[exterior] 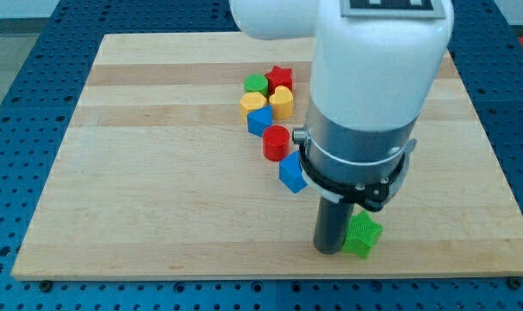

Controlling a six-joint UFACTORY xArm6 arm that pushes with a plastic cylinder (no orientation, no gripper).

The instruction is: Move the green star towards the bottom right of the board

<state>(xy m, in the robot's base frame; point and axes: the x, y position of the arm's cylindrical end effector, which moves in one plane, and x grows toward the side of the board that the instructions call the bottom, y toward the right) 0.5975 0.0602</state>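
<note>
1. The green star (362, 235) lies on the wooden table (157, 190) close to the near edge, right of centre, well apart from every other block.
2. It looks squat and about as wide as it is deep, so no long axis can be made out. One point seems to jut toward the near right, but the arm hides its far-left part, so its heading is uncertain.
3. My tip (329, 250) rests on the table just beside the star, on its left, and appears to touch its left side.
4. There is no claw on this arm, only the dark rod, so nothing is gripped and there is no width to report.
5. The white and grey arm body (365, 95) hangs over the right-centre of the table and covers the area just behind the star.
6. A blue block (292, 172) sits behind and slightly to the left of the tip, apart from it.
7. A red cylinder (277, 142) lies just beyond it, then another blue block (259, 121).
8. Farther back sits a tight cluster: a yellow block (254, 103), a yellow heart-like block (281, 101), a green block (257, 84) and a red star (280, 78).
</note>
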